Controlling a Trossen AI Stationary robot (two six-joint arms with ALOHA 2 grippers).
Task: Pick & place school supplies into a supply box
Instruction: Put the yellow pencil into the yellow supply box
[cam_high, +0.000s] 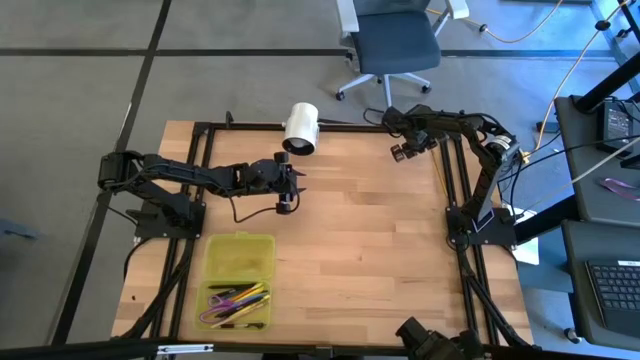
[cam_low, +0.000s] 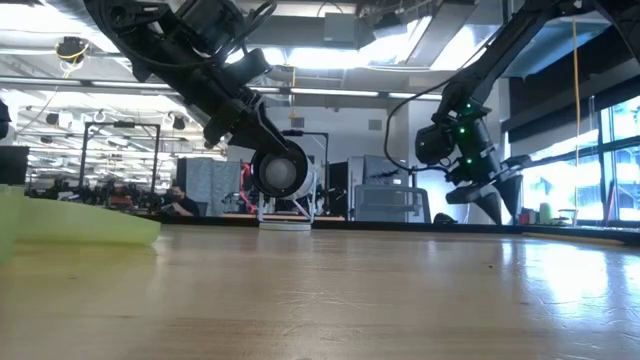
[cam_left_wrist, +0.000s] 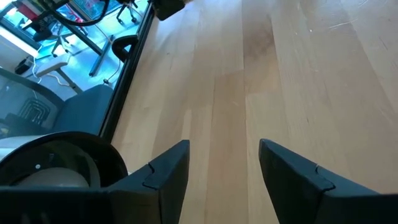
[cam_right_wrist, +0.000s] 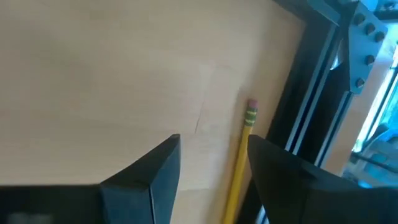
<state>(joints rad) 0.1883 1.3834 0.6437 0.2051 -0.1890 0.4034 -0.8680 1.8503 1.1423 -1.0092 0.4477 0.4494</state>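
Observation:
The supply box (cam_high: 212, 262), a translucent yellow-green case, lies open at the table's near left, and its edge shows in the low view (cam_low: 85, 226). Its near half holds several pens and pencils (cam_high: 240, 300) along with purple scissors. One yellow pencil (cam_right_wrist: 239, 171) with a pink eraser lies on the table beside the right frame rail. My right gripper (cam_high: 405, 148) (cam_right_wrist: 214, 158) hangs open above the table at the far right, and the pencil shows between its fingers. My left gripper (cam_high: 287, 192) (cam_left_wrist: 224, 155) is open over bare wood, near the white cylinder.
A white cylinder (cam_high: 300, 128) is held up above the table's far edge, close beyond my left gripper. Black frame rails (cam_high: 450, 180) run along the table's sides and far edge. Bare wood (cam_high: 370, 250) spreads between the box and the right arm's base.

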